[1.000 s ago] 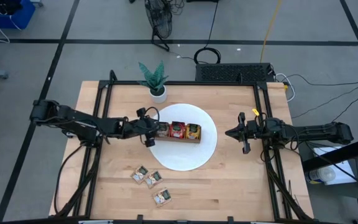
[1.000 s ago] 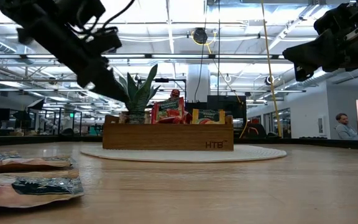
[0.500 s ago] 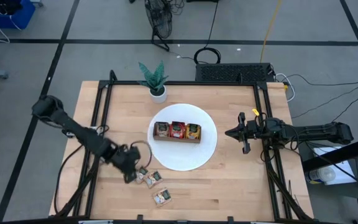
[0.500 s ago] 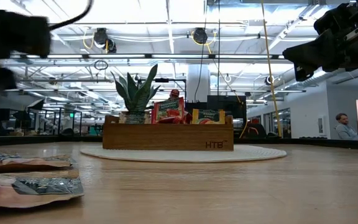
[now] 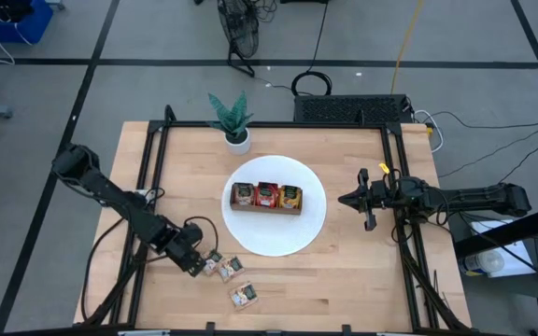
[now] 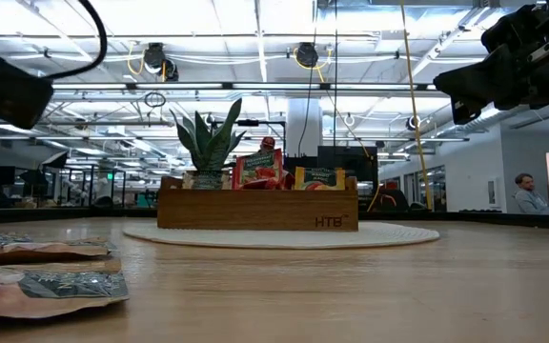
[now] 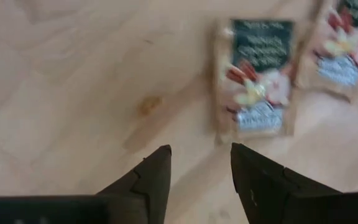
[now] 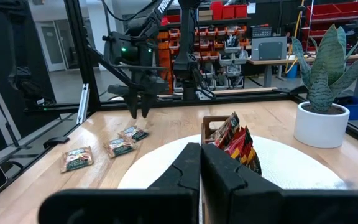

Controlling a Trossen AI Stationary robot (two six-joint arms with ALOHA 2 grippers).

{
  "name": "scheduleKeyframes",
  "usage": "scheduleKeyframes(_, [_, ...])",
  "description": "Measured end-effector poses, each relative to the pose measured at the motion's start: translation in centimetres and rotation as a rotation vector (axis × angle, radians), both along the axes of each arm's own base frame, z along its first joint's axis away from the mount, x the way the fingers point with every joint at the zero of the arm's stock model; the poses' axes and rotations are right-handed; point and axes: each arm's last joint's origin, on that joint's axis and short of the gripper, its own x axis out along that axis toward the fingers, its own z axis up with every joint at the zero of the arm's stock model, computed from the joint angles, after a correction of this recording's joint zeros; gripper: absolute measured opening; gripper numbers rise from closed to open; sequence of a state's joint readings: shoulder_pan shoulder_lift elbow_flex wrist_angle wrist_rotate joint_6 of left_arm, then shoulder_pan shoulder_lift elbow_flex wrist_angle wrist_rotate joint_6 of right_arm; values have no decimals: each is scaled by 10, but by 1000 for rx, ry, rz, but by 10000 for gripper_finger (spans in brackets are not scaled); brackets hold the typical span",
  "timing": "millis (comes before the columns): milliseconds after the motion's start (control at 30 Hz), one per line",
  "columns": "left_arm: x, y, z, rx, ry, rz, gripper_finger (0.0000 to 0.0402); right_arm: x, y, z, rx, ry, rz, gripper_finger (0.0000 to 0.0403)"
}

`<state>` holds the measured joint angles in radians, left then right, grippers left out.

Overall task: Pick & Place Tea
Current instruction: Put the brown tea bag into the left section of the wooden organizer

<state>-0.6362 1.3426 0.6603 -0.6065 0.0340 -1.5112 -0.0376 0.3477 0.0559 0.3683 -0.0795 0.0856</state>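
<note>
Tea sachets (image 5: pixel 226 266), pale beige with dark green, lie flat in a loose group of three near the worktop's (image 5: pixel 344 280) front edge toward its left corner, seen from above, with the left pincer (image 5: pixel 197 265) just beside the nearest one and the right pincer (image 5: pixel 366 198) waiting near the right edge. From table height two sachets (image 6: pixel 41 286) lie thin and slightly puffed, likely light, limp and crinkly. The left wrist view shows that pincer's fingers (image 7: pixel 151 177) a little apart, holding nothing, just short of a sachet (image 7: pixel 257 81); pinching one raised edge looks best, since flat foil may slide. The right wrist view shows its fingers (image 8: pixel 188 168) pressed together, empty.
</note>
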Motion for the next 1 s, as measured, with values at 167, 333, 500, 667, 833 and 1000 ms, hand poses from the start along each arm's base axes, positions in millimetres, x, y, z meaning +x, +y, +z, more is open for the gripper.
scheduleKeyframes(167, [2, 8, -11, -32, -11, 77, 170, 0, 0, 0, 0, 0, 0, 4])
scheduleKeyframes(333, [1, 13, -25, -88, -48, 126, 170, 0, 0, 0, 0, 0, 0, 4])
scheduleKeyframes(500, [4, 12, -32, -182, -170, 114, 170, 0, 0, 0, 0, 0, 0, 4])
scheduleKeyframes(667, [2, 13, -37, -212, -201, 124, 170, 0, 0, 0, 0, 0, 0, 4])
scheduleKeyframes(833, [-1, 15, -41, -207, -172, 145, 170, 0, 0, 0, 0, 1, 0, 4])
scheduleKeyframes(1000, [-3, 16, -43, -196, -158, 144, 170, 0, 0, 0, 0, 1, 0, 4])
